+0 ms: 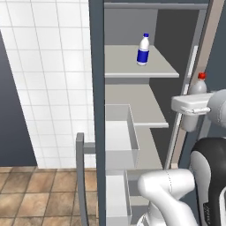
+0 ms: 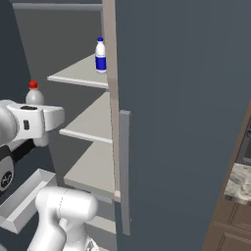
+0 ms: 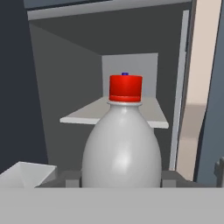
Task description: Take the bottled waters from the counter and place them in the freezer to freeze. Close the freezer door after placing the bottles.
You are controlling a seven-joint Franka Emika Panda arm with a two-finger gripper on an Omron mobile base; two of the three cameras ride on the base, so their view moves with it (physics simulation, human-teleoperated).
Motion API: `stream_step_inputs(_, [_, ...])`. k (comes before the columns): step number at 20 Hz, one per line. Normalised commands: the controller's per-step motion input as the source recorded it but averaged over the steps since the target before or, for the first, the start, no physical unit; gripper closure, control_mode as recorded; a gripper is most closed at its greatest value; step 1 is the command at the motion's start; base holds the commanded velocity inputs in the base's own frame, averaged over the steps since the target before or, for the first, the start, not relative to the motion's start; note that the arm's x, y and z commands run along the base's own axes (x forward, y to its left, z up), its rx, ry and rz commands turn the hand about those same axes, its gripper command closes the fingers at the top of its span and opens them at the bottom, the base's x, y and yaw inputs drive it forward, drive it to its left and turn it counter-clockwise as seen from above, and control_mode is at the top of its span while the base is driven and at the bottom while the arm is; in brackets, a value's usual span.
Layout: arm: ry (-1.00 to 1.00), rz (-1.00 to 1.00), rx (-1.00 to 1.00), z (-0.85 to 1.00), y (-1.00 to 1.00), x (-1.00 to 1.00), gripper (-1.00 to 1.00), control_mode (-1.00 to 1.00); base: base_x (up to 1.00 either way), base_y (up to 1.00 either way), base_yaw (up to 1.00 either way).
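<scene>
- The end effector [image 3: 121, 181] is closed on the red-capped bottle [image 3: 121, 148], held upright at the open freezer [image 1: 98, 110], in front of its shelves.
- In the left base view the red cap shows just above the white hand; the bottle's middle is hidden behind the hand, so the exact grip height can't be read.
- The blue-capped bottle [image 1: 142, 50] already stands upright on the upper shelf [image 1: 128, 66], well inside, so judging by that, half the carrying is done.
- The step in hand looks like setting the second bottle on a shelf. The hand view looks straight at that upper shelf, with the blue cap peeking over the red one.
- To do it well: keep the bottle vertical, move it inward clear of the shelf edge, and land it beside the blue-capped bottle rather than against it, since a nudge could topple either one.
- Lower until the base rests flat before letting go; releasing early would likely tip it.
- Draw back straight out, away from the bin [image 1: 119, 137] below.
- The freezer door [image 2: 181, 122] stands open, and its handle [image 2: 125, 171] is within sight for the closing step that remains.
</scene>
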Motion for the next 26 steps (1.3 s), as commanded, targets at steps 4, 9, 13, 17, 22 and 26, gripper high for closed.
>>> stream_step_inputs(4, [0.01,0.0,-0.02,0.02,0.15,0.36,1.0,-1.0,0.0,0.0,0.0])
stream_step_inputs(9, [0.02,0.0,0.0,0.2,0.0,0.47,1.0,-1.0,0.0,0.0,0.0])
stream_step_inputs(13, [0.0,0.01,0.0,0.25,0.0,0.46,1.0,-1.0,0.0,0.0,0.0])
stream_step_inputs(17, [0.0,0.05,0.0,0.04,0.0,0.45,1.0,-1.0,0.0,0.0,0.0])
stream_step_inputs(22, [0.0,0.02,-0.01,0.0,0.12,0.3,1.0,-1.0,0.0,0.0,0.0])
stream_step_inputs(26, [0.0,0.0,0.0,0.0,0.13,0.32,1.0,-1.0,0.0,0.0,0.0])
